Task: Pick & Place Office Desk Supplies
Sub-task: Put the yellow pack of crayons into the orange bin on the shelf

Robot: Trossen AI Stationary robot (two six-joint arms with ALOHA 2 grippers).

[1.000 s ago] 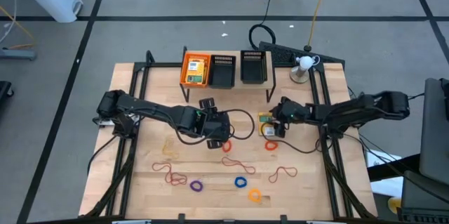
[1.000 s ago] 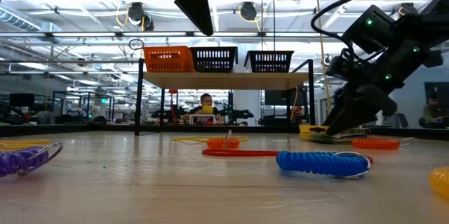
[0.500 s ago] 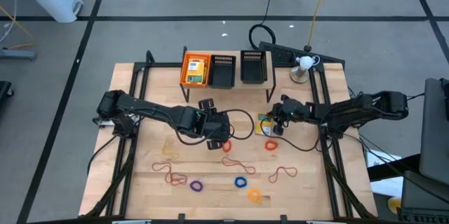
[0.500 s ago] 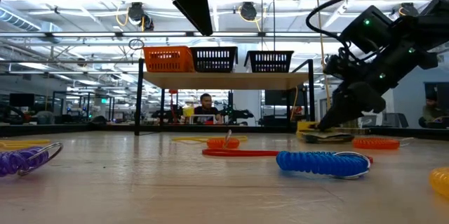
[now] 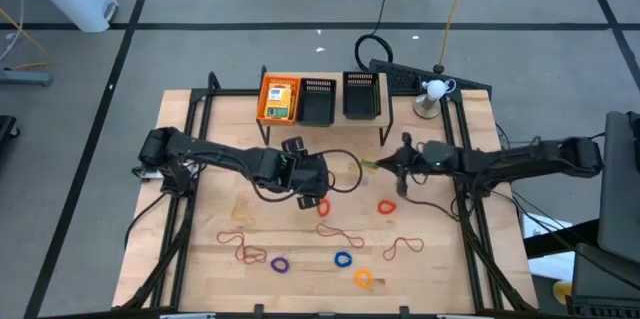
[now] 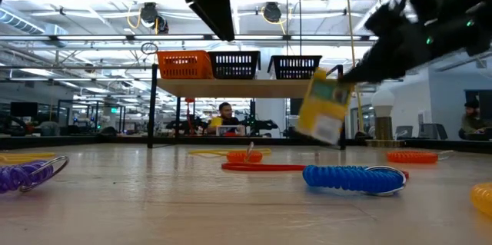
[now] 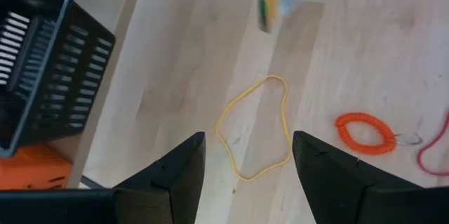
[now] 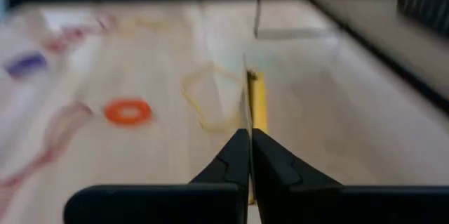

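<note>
A flat yellow packet with a green label (image 6: pixel 323 114) hangs clear above the table, with my right gripper (image 6: pixel 347 76) shut on it. In the high view the packet (image 5: pixel 373 166) shows edge-on right of the table's middle. My left gripper (image 7: pixel 247 159) hovers open above a yellow rubber-band loop (image 7: pixel 256 129) that lies flat, and touches nothing. Another packet (image 5: pixel 280 100) lies in the orange tray (image 5: pixel 265 109). A red ring (image 5: pixel 322 206) and an orange ring (image 5: pixel 387 206) lie on the wood, with red-brown bands (image 5: pixel 335 231) nearer the front. My right gripper pinches the packet by its upper edge (image 6: pixel 332 78) between the two fingers (image 8: pixel 242 155). The fingers come from the table's right, nearly level. The packet hangs below them, tilted, lifted clear of the table, and shows edge-on (image 8: pixel 258 104) in the right wrist view.
Two black mesh trays (image 5: pixel 317 102) (image 5: pixel 361 96) stand beside the orange one on a raised shelf at the far edge. Purple (image 5: pixel 280 263), blue (image 5: pixel 343 259) and orange (image 5: pixel 362 279) coil rings lie near the front edge. A white lamp (image 5: pixel 432 91) stands at the far right.
My right gripper has shut on the packet that lay on the table and has risen with it, levelling out. The packet has come off the wood and now hangs tilted in the air.
</note>
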